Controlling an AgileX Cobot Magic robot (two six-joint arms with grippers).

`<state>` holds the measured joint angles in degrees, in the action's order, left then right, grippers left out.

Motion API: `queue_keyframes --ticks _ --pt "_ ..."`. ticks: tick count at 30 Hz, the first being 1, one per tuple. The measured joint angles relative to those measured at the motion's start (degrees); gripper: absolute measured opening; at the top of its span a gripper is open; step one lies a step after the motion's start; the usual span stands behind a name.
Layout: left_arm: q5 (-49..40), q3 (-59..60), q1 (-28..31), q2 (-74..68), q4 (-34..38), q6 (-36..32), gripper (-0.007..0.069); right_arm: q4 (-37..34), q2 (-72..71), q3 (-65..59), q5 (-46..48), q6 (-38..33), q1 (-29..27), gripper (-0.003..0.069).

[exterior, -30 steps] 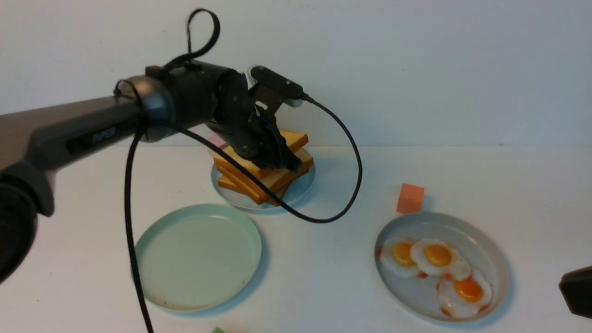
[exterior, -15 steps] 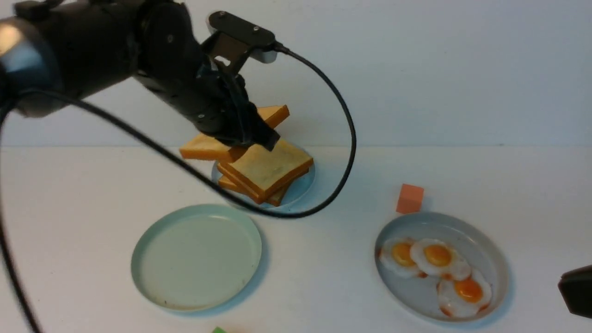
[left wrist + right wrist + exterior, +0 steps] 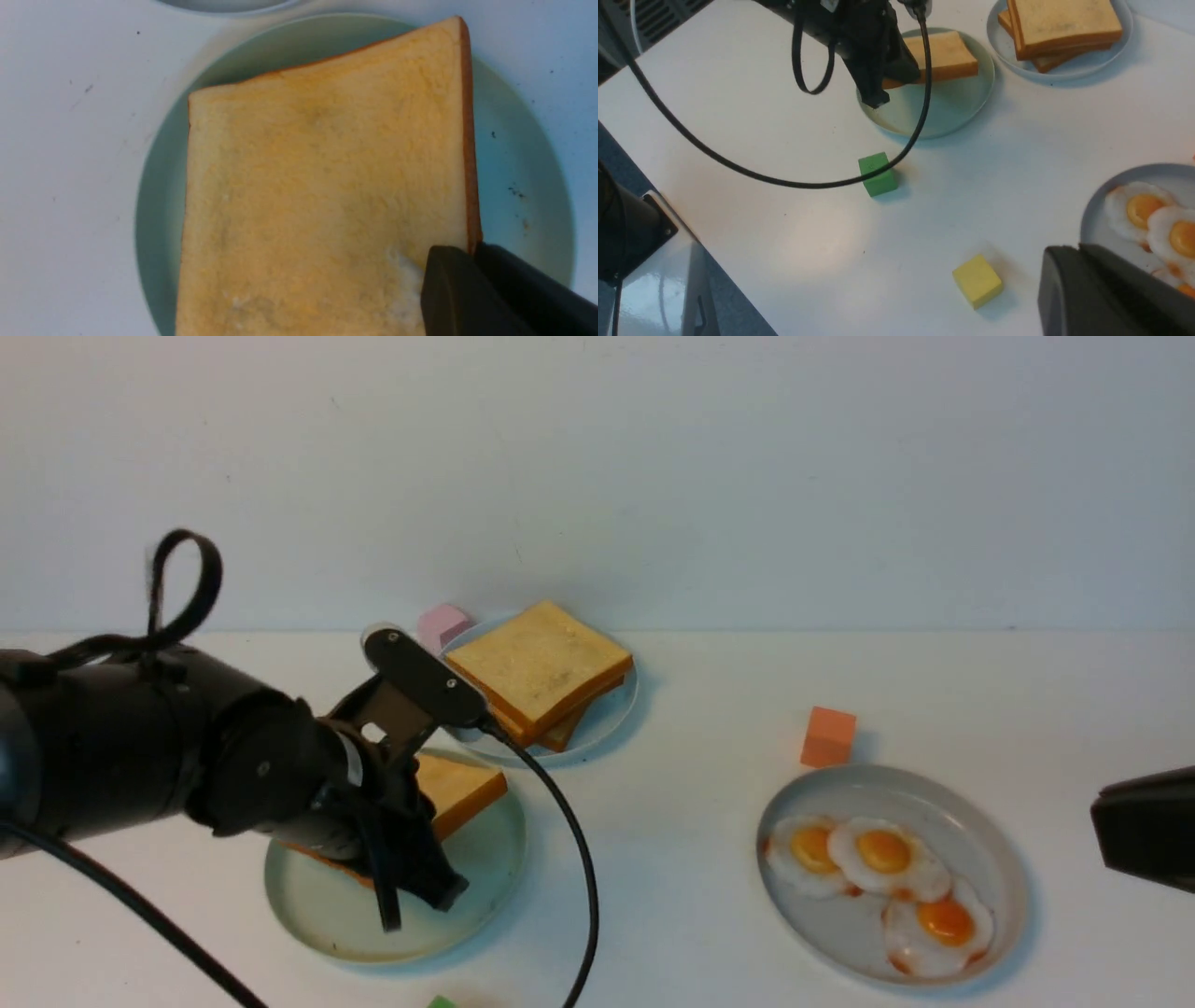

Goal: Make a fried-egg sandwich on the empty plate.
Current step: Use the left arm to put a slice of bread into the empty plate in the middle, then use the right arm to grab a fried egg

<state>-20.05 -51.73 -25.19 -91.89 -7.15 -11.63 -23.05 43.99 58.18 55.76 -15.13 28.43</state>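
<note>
My left gripper (image 3: pixel 415 849) is shut on the edge of one golden toast slice (image 3: pixel 462 786) and holds it tilted low over the pale mint-green plate (image 3: pixel 485 887). The left wrist view shows the slice (image 3: pixel 327 186) covering most of the plate (image 3: pixel 523 163), with the gripper (image 3: pixel 473 254) pinching its crust; I cannot tell whether the slice touches the plate. Three fried eggs (image 3: pixel 882 849) lie on the grey-blue plate (image 3: pixel 999 877). My right gripper (image 3: pixel 1080 254) is shut and empty beside that plate (image 3: pixel 1099 224). No fried-egg sandwich is in view.
A stack of plain toast (image 3: pixel 540 667) sits on the pale-blue plate (image 3: pixel 611 714) at the back. Small cubes lie about: pink (image 3: pixel 442 621), orange (image 3: pixel 828 735), green (image 3: pixel 877 173) and yellow (image 3: pixel 976 281). The left arm's cable (image 3: pixel 569 859) loops past the mint-green plate's right edge in the front view.
My left gripper lifted the top slice off the toast stack and carried it forward and down over the mint-green plate. The right gripper edged further into the front view.
</note>
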Motion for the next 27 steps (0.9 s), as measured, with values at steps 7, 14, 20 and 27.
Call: queue_keyframes --ticks 7,14,20,27 --pt "0.8 0.0 0.0 -2.9 -1.6 0.1 0.0052 -1.0 0.0 0.0 -0.2 0.0 0.0 0.0061" --pt "-0.5 0.1 0.0 -2.1 -0.8 0.9 0.0285 -1.2 0.2 0.0 -0.2 0.0 0.0 0.0087" --pt "-2.3 0.3 0.0 7.5 4.7 4.9 0.0475 2.4 5.2 0.0 -0.2 1.0 0.0 0.0188" --pt "-8.9 1.0 0.0 30.5 16.9 11.2 0.0298 11.5 17.3 0.0 -0.4 2.5 0.0 0.0317"
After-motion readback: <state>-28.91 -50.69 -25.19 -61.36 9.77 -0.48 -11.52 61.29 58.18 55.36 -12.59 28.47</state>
